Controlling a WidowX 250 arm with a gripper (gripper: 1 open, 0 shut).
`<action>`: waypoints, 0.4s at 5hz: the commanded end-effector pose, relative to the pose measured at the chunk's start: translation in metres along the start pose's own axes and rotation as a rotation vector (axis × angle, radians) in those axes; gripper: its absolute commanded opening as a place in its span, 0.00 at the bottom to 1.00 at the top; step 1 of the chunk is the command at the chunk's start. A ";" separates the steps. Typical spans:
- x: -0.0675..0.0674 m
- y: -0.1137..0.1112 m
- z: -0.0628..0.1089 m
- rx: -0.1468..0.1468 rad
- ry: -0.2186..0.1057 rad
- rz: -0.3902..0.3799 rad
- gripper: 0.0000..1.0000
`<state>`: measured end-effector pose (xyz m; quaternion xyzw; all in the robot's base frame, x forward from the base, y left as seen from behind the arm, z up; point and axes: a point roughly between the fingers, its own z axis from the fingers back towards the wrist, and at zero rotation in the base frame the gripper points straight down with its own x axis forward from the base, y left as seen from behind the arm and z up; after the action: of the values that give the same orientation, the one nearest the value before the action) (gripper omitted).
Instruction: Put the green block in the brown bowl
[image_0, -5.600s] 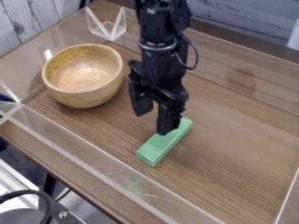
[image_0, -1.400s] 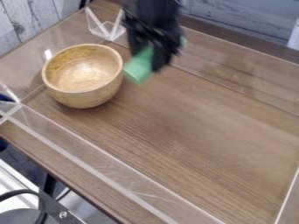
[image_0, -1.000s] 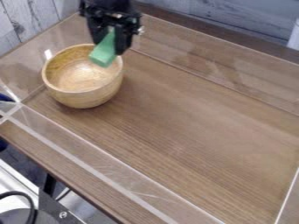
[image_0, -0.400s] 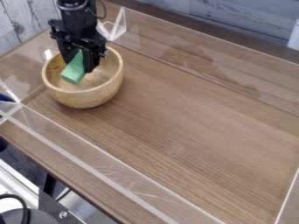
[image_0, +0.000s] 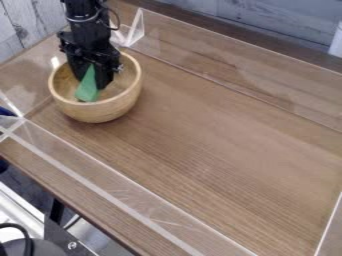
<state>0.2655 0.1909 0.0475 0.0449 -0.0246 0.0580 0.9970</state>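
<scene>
The green block (image_0: 88, 84) is in the brown bowl (image_0: 96, 105), tilted, its upper end up between the fingers of the black pincer (image_0: 91, 68); the pincer is pinching the block; the bowl sits on the wooden bench (image_0: 214, 130); a clear plastic-looking piece (image_0: 128, 28) is near the bowl, toward the back; black cables (image_0: 24, 235) curl at the lower left corner; no brand, label or writing can be read anywhere.

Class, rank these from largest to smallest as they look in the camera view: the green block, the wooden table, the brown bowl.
1. Wooden table
2. Brown bowl
3. Green block, partly hidden by the hand
</scene>
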 end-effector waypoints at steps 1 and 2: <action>0.004 0.005 0.003 0.037 -0.041 -0.008 0.00; 0.001 0.002 -0.003 0.052 -0.037 -0.021 0.00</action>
<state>0.2655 0.1924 0.0432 0.0684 -0.0373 0.0488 0.9958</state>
